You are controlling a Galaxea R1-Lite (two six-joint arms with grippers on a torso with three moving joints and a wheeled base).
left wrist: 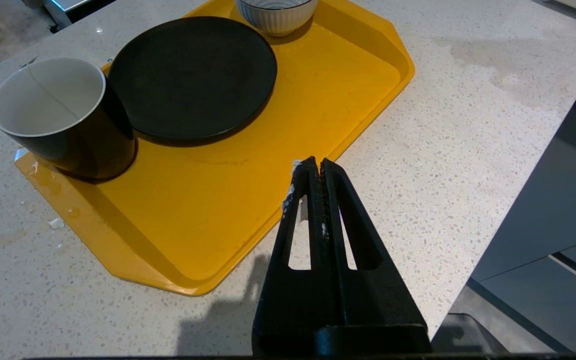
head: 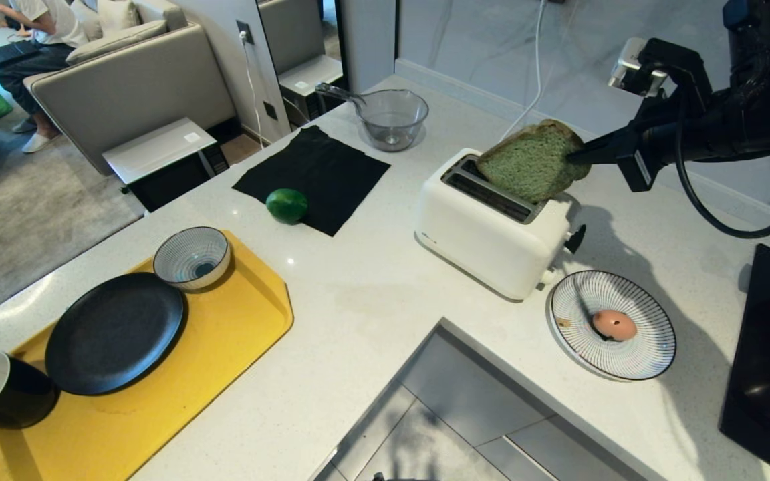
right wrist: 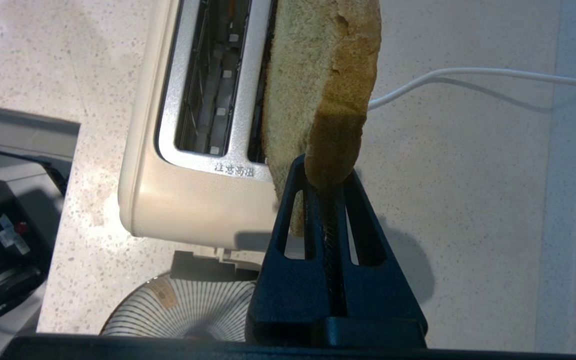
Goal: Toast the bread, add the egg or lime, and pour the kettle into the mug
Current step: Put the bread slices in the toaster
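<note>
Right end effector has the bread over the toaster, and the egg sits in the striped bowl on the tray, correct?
Not quite. The right end effector does hold the bread over the toaster, but the egg lies on the striped plate beside the toaster, not in the bowl. The head view shows it.

- The right gripper (head: 575, 157) is pinching the bread (head: 532, 169) by its edge, the slice tilting with its lower corner at the toaster's (head: 492, 230) far slot.
- Below that hand, beside the toaster, the egg (head: 613, 325) is lying on a striped plate (head: 652, 347).
- The lime (head: 287, 205) is sitting well to its left.
- The left gripper (left wrist: 316, 167) is hanging over the tray's (left wrist: 208, 215) edge, the mug (left wrist: 63, 120) standing on the tray beyond it.
</note>
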